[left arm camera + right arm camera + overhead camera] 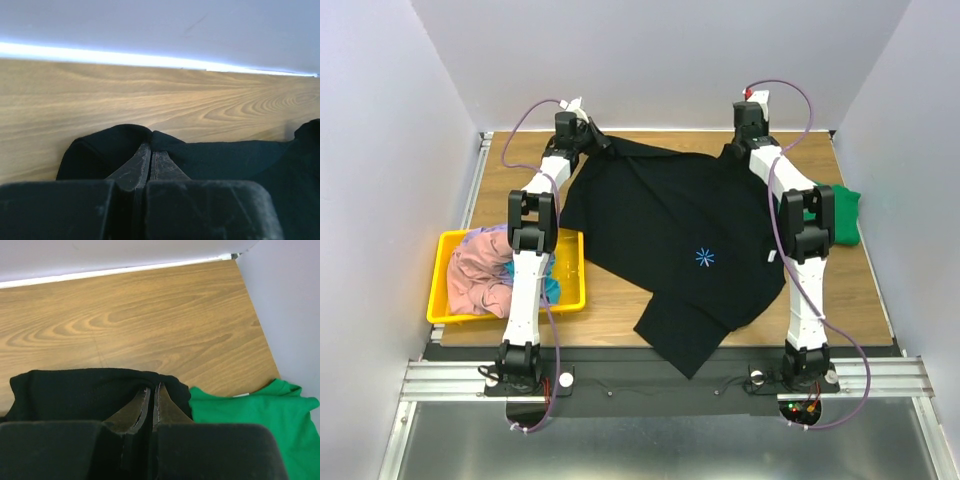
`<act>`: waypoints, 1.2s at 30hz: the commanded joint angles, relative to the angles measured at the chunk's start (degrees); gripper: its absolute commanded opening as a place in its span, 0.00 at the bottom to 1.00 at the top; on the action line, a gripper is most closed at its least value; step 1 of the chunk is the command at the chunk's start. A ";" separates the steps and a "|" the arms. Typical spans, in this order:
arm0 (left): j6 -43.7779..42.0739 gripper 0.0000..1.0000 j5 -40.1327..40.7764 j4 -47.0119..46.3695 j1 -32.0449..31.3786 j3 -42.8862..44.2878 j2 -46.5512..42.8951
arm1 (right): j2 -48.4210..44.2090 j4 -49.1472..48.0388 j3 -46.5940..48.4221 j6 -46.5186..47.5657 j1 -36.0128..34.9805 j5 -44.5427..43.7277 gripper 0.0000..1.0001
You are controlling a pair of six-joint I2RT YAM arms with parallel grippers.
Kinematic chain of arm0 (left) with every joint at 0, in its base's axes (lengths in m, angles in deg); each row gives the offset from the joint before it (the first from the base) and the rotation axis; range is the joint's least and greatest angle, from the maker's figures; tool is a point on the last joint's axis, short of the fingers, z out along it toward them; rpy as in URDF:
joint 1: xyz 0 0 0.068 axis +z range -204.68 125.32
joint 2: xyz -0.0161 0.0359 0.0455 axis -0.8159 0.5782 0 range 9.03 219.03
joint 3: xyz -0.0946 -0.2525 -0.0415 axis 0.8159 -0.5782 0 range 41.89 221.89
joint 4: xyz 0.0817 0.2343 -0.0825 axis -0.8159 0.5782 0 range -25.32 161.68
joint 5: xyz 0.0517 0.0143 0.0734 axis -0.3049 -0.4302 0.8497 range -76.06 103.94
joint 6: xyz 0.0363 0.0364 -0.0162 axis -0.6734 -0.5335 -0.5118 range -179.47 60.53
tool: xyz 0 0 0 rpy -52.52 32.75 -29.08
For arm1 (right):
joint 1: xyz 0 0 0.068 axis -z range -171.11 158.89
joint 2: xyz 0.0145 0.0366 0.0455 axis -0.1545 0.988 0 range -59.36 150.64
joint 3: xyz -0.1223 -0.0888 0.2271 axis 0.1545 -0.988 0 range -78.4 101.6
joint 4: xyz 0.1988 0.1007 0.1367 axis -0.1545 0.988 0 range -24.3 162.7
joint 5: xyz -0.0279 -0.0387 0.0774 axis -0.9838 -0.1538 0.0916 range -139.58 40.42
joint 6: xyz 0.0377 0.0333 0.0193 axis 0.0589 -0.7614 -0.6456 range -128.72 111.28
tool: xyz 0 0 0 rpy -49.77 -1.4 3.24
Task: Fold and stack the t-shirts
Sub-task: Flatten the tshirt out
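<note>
A large black t-shirt (670, 240) with a small blue logo (705, 258) lies spread across the wooden table, its lower part hanging over the front edge. My left gripper (592, 138) is shut on the shirt's far left corner; in the left wrist view its jaws (151, 150) pinch black cloth (110, 150). At the far right corner my right gripper (740, 146) is shut on the same shirt, and the right wrist view shows it (152, 389) closed on the black fabric (70, 390). A green t-shirt (845, 212) lies folded at the right edge (260, 415).
A yellow bin (455, 305) at the left front holds dusty-pink (480, 275) and teal (550, 285) t-shirts, partly behind my left arm. White walls close in the table on three sides. Bare wood (150, 95) shows beyond the shirt's far edge.
</note>
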 commanded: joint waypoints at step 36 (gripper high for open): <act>-6.52 0.00 24.42 3.59 -21.18 -48.94 -94.23 | -73.40 0.83 -18.05 -7.86 0.31 16.64 0.00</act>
